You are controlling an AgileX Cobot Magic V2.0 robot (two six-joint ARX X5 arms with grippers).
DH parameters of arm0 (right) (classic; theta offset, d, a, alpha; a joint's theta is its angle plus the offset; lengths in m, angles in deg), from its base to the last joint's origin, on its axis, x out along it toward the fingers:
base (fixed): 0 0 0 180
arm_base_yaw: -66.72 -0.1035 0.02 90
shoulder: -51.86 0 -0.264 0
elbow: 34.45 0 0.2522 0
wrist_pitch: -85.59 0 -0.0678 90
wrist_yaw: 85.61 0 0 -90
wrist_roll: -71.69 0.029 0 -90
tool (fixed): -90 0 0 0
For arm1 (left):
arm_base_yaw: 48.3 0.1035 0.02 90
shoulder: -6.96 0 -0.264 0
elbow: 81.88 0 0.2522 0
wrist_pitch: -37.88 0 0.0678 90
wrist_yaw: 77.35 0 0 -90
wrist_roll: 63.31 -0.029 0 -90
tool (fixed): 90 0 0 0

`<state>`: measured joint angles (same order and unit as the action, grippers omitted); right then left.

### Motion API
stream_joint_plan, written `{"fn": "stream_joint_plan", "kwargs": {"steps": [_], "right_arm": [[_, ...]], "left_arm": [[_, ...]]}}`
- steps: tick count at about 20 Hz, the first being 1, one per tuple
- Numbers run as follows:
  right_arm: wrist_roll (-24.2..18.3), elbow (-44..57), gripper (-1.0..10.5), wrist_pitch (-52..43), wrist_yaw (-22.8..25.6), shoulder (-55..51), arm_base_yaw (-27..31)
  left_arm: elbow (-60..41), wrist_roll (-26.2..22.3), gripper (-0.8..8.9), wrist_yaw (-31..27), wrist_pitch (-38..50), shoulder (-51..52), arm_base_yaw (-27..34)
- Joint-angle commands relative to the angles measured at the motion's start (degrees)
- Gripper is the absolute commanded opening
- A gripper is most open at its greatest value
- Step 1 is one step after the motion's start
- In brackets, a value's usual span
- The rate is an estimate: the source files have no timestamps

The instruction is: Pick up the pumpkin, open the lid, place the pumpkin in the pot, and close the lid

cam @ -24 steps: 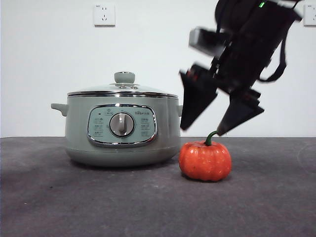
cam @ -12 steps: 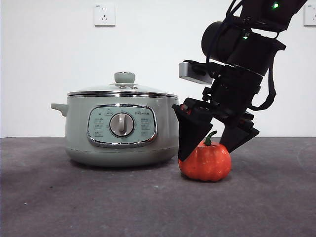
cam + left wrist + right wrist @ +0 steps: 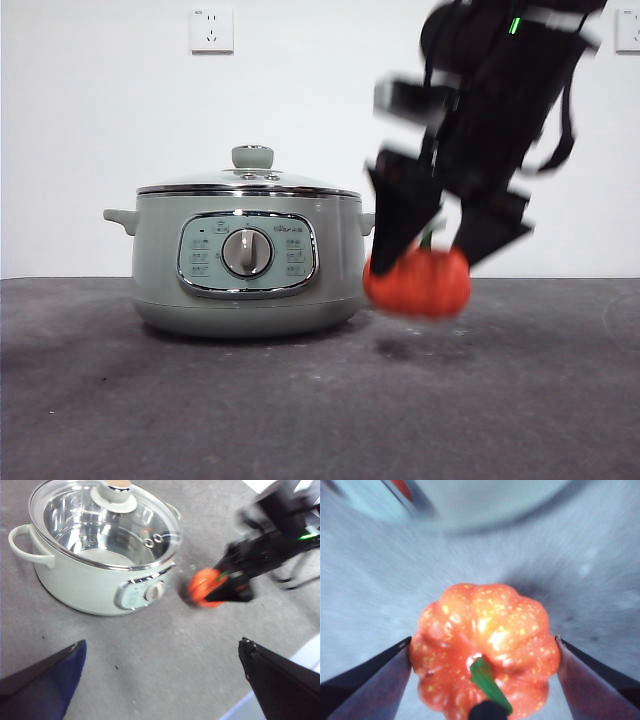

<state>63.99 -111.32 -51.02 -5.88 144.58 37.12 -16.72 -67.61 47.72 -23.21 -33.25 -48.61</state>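
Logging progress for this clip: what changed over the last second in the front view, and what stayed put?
The right gripper came down around the pumpkin, shut on it and lifted it off the table; a shadow now lies beneath it. The pot and its lid have not moved; the lid is still on. The left gripper is open, away from the pot.
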Motion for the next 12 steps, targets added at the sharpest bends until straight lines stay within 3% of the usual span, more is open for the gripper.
{"fn": "stream_joint_plan", "kwargs": {"steps": [1, 12], "right_arm": [[2.12, -0.07, -0.1, 2.14, 0.31, -6.82, -0.02], [4.72, -0.07, -0.1, 8.52, 0.33, -34.25, -0.04]], "left_arm": [[0.94, 0.68, 7.81, -0.63, 4.96, -3.98, -1.81], [23.56, 0.33, 7.81, -12.31, 21.77, -38.38, -13.86]]}}
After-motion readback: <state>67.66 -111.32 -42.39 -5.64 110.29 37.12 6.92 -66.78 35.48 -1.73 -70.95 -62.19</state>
